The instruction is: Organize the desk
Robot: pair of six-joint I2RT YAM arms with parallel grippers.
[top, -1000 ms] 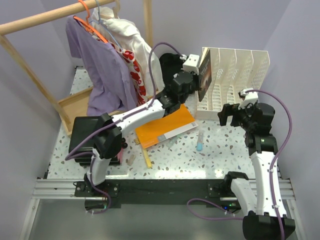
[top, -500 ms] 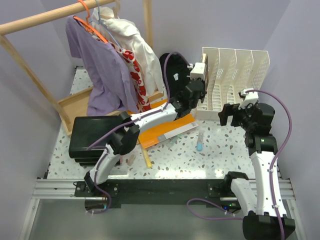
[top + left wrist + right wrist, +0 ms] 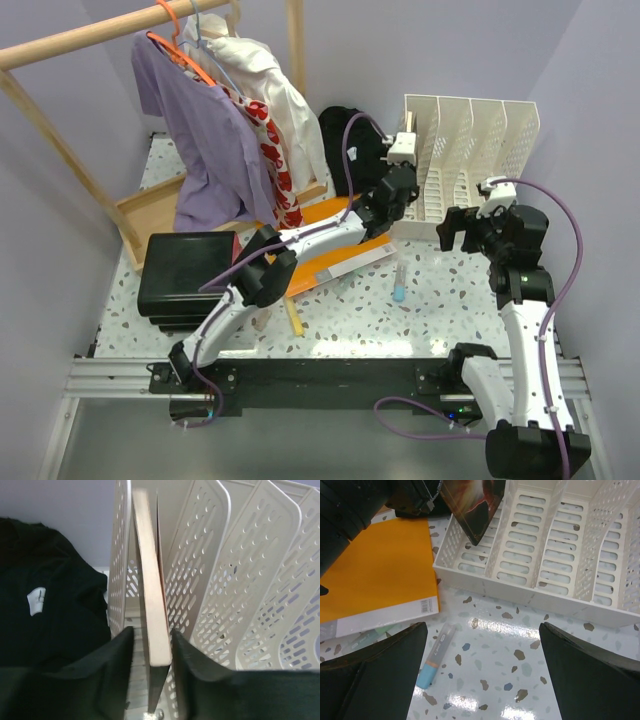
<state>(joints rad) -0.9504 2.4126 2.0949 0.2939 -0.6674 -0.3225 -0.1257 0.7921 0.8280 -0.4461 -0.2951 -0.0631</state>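
Left end effector (image 3: 150,652) is clamping the book (image 3: 151,580) edge-on. The book's long axis is pointing straight ahead into the leftmost slot of the white file rack (image 3: 215,575), upper right of the counter (image 3: 440,290). Left arm is nearer. Judged: push forward. Right end effector (image 3: 480,675) is hovering wide open, lower right.

The book (image 3: 152,595) held in the left gripper (image 3: 150,647) blocks the leftmost slot of the file rack (image 3: 470,165); its other three slots stand open.
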